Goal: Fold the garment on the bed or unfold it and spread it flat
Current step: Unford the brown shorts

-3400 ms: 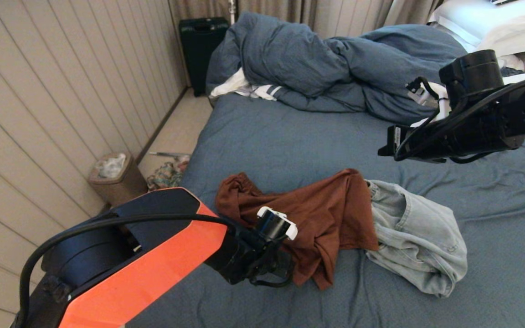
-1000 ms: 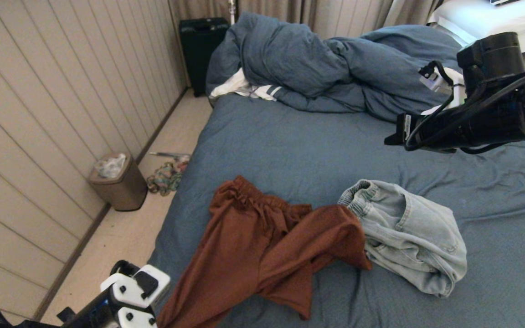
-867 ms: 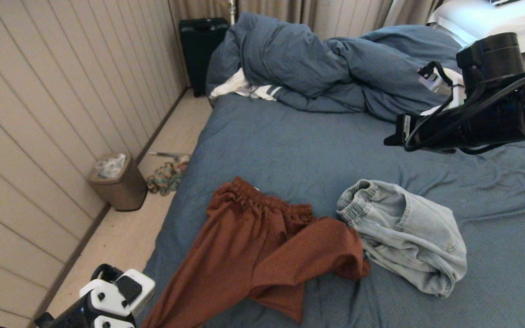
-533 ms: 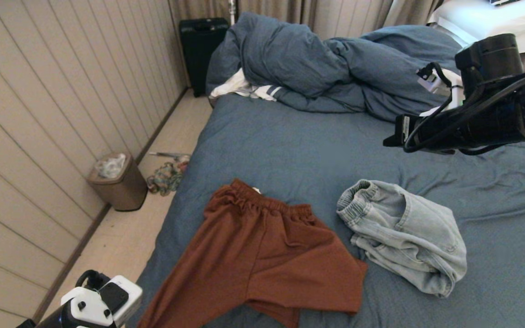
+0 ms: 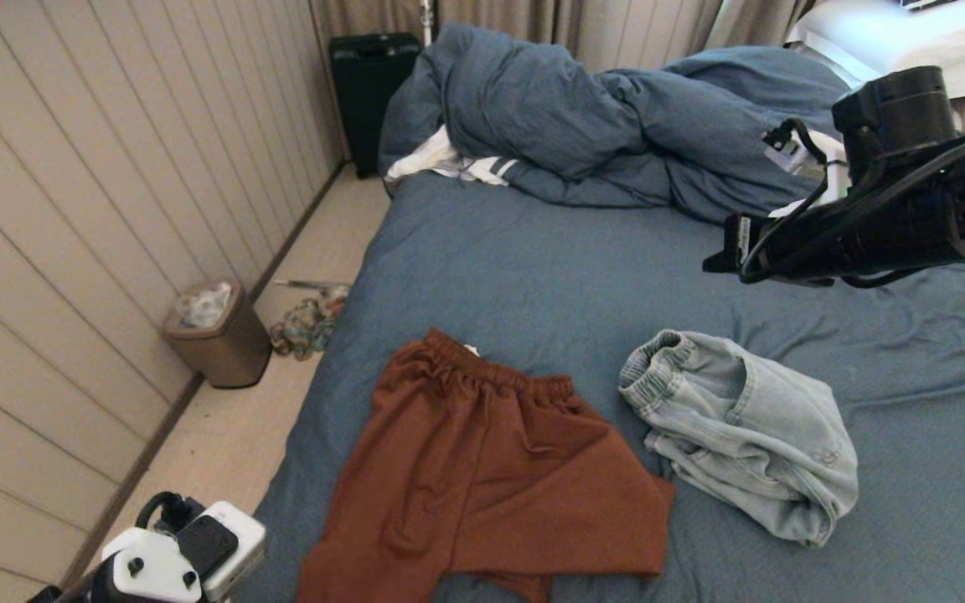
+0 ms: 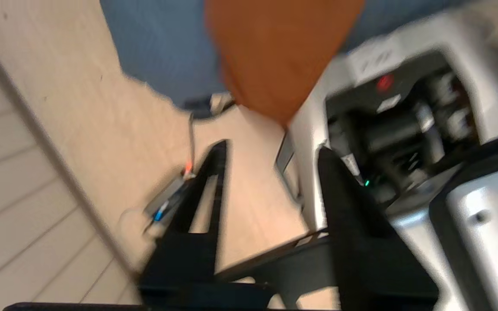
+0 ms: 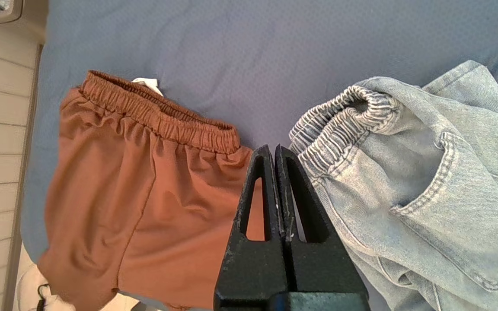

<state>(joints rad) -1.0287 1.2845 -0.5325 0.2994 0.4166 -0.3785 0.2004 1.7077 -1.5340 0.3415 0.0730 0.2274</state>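
Jaws of the left gripper [image 6: 270, 164] stand apart, empty, low at the near left. Right gripper [image 7: 275, 151] jaws are pressed together above the bed [image 5: 533, 268], where brown shorts [image 5: 491, 469] lie beside pale jeans [image 5: 750, 435].

Rust-brown shorts [image 5: 491, 469] now pulled flat, off denim shorts [image 5: 742, 431]; left gripper [image 6: 270, 151] withdrawn past bed [image 5: 533, 260] edge, jaws parted, empty.

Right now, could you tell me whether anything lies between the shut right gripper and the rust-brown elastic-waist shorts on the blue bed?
Nothing visible does: the right gripper hangs above the rust-brown shorts, with only open air between them.
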